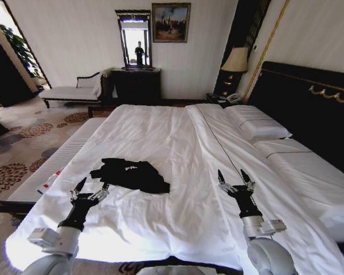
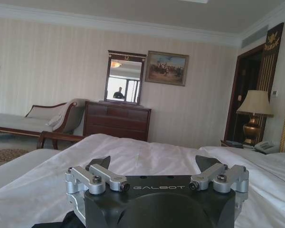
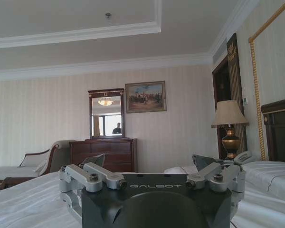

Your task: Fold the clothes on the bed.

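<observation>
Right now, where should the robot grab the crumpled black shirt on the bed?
Probably at its outer ends. The black shirt lies bunched in a low heap, wider across than deep, between the two open hands. The left hand could pinch the near-left edge from above and the right hand the right tip; thin edges there lie flat on the bed.

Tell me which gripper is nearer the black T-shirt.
The left gripper: it hovers open beside the black T-shirt on the bed. The right gripper is farther away.

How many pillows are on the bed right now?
2: one pillow nearest the headboard's lamp end, a second pillow beside it, closer to the right gripper. Others may be hidden.
</observation>
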